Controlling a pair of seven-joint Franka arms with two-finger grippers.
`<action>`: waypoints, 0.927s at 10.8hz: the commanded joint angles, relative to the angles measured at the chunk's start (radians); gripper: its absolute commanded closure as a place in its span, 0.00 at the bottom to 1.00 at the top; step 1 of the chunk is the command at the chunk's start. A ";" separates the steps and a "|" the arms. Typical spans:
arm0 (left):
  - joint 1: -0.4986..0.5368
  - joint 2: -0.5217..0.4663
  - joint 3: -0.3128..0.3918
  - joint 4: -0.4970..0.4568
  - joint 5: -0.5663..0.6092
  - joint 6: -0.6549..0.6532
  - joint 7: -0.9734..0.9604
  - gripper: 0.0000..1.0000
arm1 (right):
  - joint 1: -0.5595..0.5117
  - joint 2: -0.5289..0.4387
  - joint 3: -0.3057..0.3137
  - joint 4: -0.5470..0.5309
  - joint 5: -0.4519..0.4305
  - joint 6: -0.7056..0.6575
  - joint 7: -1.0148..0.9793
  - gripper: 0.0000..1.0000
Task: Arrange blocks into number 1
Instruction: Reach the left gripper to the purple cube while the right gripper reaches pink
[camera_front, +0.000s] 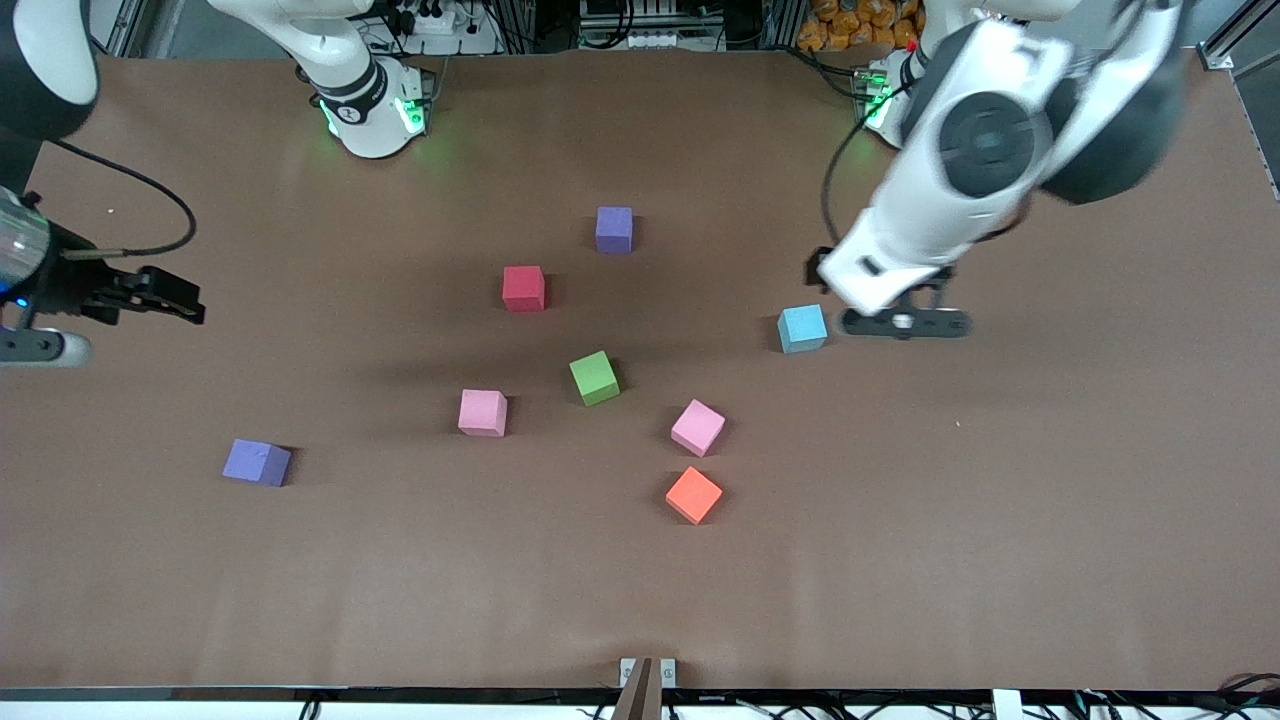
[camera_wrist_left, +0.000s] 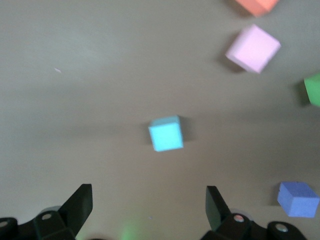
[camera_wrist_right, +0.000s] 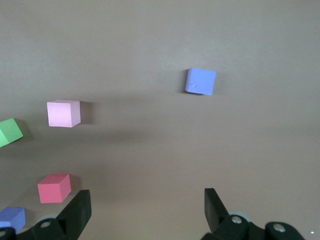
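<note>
Eight foam blocks lie scattered on the brown table. One purple block (camera_front: 614, 229) is nearest the robot bases, with the red block (camera_front: 523, 288) beside it. The green block (camera_front: 594, 377), two pink blocks (camera_front: 483, 412) (camera_front: 697, 427) and the orange block (camera_front: 693, 494) sit mid-table. The second purple block (camera_front: 257, 462) lies toward the right arm's end. My left gripper (camera_front: 905, 322) hangs open high above the table near the light blue block (camera_front: 802, 328), which shows ahead of its fingers in the left wrist view (camera_wrist_left: 166, 133). My right gripper (camera_front: 175, 300) is open and empty over the table's edge area.
The brown table (camera_front: 1000, 520) has bare room toward the front camera and at the left arm's end. A black cable (camera_front: 150, 190) trails from the right arm. A small bracket (camera_front: 647, 672) sits at the front edge.
</note>
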 joint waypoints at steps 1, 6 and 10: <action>-0.110 0.063 0.006 0.021 0.016 0.014 -0.099 0.00 | 0.012 0.070 0.003 -0.009 0.059 0.037 -0.011 0.00; -0.375 0.229 -0.002 0.017 -0.003 0.213 -0.439 0.00 | 0.086 0.217 0.003 -0.039 0.118 0.128 -0.011 0.00; -0.512 0.344 -0.003 -0.020 -0.079 0.414 -0.542 0.00 | 0.162 0.322 0.001 -0.040 0.156 0.183 0.065 0.00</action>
